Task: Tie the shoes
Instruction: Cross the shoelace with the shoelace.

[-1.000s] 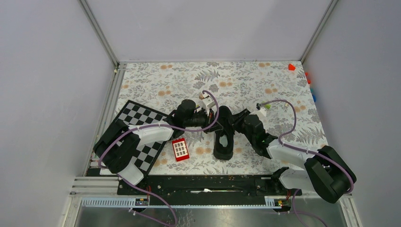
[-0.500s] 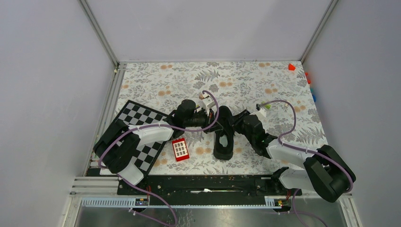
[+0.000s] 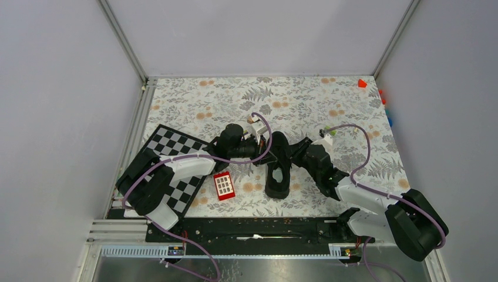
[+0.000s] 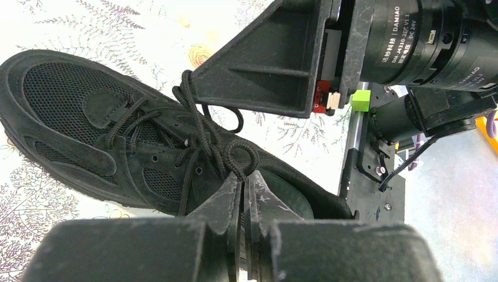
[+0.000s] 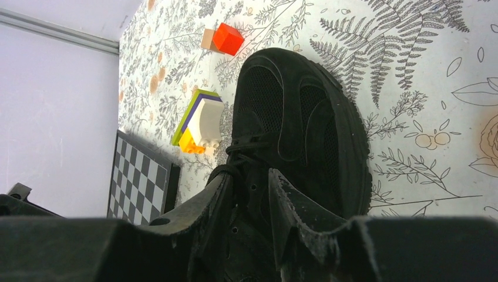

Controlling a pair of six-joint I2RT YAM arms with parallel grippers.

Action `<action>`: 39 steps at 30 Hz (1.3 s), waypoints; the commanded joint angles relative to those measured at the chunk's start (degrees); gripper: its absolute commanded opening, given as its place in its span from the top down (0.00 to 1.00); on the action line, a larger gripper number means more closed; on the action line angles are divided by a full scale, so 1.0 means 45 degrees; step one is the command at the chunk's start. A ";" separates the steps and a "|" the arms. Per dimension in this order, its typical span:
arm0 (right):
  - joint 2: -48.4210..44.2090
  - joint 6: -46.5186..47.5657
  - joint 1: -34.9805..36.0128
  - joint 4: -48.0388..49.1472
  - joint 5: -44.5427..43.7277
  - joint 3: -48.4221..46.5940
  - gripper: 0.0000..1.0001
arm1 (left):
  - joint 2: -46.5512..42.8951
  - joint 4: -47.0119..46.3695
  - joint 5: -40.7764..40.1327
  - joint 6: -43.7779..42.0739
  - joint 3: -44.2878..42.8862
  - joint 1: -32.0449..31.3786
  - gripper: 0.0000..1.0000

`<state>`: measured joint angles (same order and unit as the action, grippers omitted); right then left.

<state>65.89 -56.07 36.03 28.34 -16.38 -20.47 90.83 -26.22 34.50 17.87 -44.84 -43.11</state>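
The black sneaker (image 3: pixel 277 170) lies in the middle of the table, toe away from the arms. In the left wrist view the shoe (image 4: pixel 76 111) shows its knotted black laces (image 4: pixel 202 138). My left gripper (image 4: pixel 242 177) is shut on a loop of lace (image 4: pixel 244 155) at the shoe's tongue; in the top view it (image 3: pixel 262 154) sits at the shoe's left side. My right gripper (image 5: pixel 249 176) is open over the shoe (image 5: pixel 299 111), its fingers on either side of the laced area. In the top view it (image 3: pixel 295 154) is at the shoe's right side.
A checkerboard (image 3: pixel 176 158) lies to the left and a red tile with white squares (image 3: pixel 224 185) beside the shoe. A stack of coloured blocks (image 5: pixel 199 120) and a red block (image 5: pixel 228 38) sit to the left of the toe. Small blocks (image 3: pixel 362 83) lie at the far right corner.
The right arm's elbow and shoulder have swung a little right and towards the near edge. Both grippers stay at the shoe, and the left arm has not visibly moved.
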 commanded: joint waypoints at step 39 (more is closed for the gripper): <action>-0.2911 0.3950 -0.0093 -0.2813 0.1050 -0.0986 0.37 | -0.0186 -0.0345 0.0316 0.0072 -0.0114 -0.0053 1.00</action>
<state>54.98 -39.81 35.94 18.00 -11.27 -23.53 90.83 -25.78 34.74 17.93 -44.84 -43.13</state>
